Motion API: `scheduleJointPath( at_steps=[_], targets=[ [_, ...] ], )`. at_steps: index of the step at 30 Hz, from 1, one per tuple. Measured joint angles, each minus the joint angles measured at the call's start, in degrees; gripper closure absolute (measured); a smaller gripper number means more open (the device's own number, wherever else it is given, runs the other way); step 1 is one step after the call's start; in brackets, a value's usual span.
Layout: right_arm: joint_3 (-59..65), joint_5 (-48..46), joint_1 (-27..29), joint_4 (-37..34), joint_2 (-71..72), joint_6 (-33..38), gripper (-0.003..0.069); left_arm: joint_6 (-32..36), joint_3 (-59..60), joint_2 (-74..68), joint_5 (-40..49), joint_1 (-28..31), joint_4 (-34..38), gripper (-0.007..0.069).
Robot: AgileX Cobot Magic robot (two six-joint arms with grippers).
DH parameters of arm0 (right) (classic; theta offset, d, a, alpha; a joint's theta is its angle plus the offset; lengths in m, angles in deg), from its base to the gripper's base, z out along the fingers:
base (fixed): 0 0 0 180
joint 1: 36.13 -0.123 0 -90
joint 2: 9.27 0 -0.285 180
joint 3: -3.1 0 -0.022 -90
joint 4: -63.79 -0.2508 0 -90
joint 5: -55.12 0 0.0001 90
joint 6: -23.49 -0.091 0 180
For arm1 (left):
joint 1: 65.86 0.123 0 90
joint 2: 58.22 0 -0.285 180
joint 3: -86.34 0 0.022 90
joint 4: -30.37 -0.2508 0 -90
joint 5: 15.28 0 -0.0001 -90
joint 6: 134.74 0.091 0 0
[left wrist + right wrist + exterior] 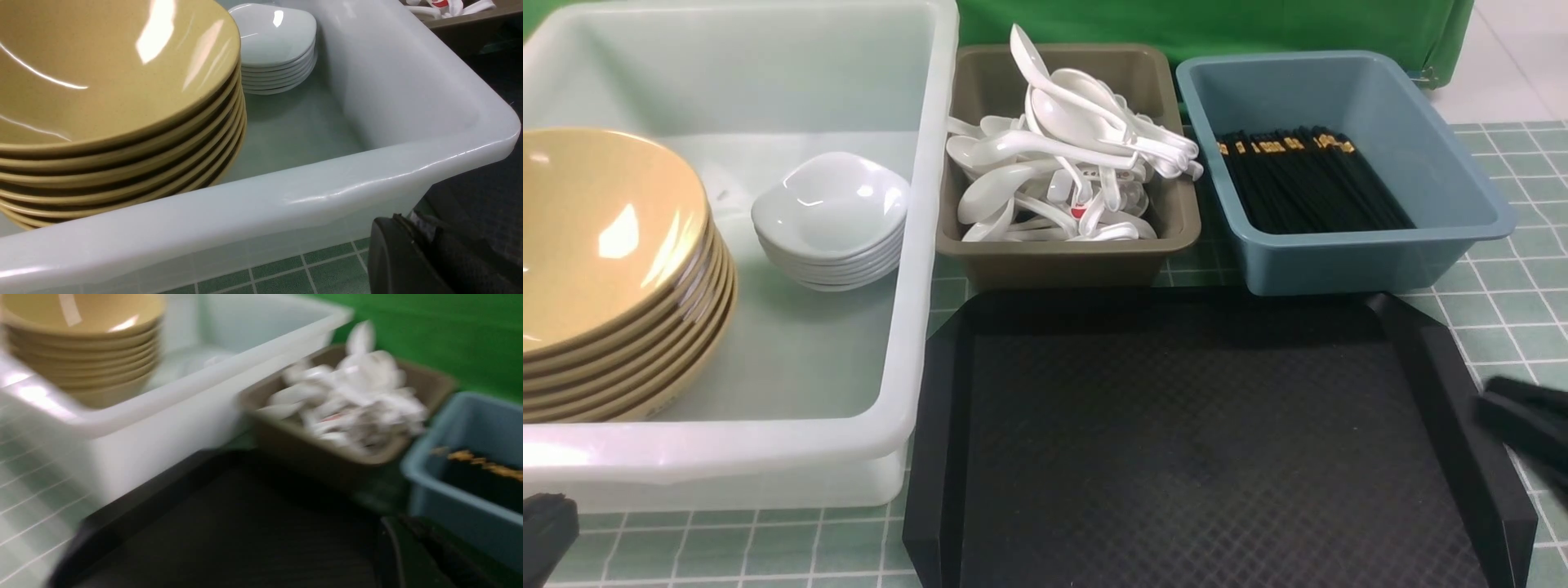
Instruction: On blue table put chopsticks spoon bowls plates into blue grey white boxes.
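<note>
On the blue table (1519, 302), the white box (923, 245) holds a stack of tan bowls (596, 245) and a stack of small white plates (833, 212). White spoons (1062, 163) are heaped in the grey box (1062, 253). Black chopsticks (1307, 188) lie in the blue box (1445, 163). My left gripper (546, 510) is low at the white box's near corner, shut and empty; its wrist view shows the bowls (106, 81), plates (273, 36) and box rim (286, 192) beyond the gripper (406, 217). My right gripper (1494, 404) is shut and empty at the tray's right side.
A black textured tray (1201, 441) lies in front of the grey and blue boxes with nothing on it. A green backdrop (1217, 24) stands behind the boxes. The right wrist view is blurred; it shows the spoons (355, 400) and the blue box (449, 490).
</note>
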Motion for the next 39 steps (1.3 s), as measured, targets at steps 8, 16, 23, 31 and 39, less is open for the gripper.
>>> scheduleJointPath(
  at_steps=[8, 16, 23, 31, 39],
  targets=[
    [15.8, 5.3, 23.4, 0.0, 16.1, -4.6, 0.0624, 0.0, 0.0, 0.0, 0.0, 0.0, 0.0, 0.0636],
    [16.8, -8.8, 31.9, 0.0, 23.1, -6.7, 0.0624, 0.0, 0.0, 0.0, -0.1, 0.0, 0.0, 0.0636],
    [16.8, -13.1, 32.1, -0.1, 23.1, -6.9, 0.0624, 0.0, 0.0, 0.0, -0.1, 0.0, 0.0, 0.0636],
    [16.8, -13.3, 32.1, -0.1, 23.1, -7.0, 0.0624, 0.0, 0.0, 0.0, -0.1, 0.0, 0.0, 0.0636],
    [16.8, -13.3, 32.1, -0.1, 23.1, -7.0, 0.0622, 0.0, 0.0, 0.0, -0.1, 0.0, 0.0, 0.0636]
  ],
)
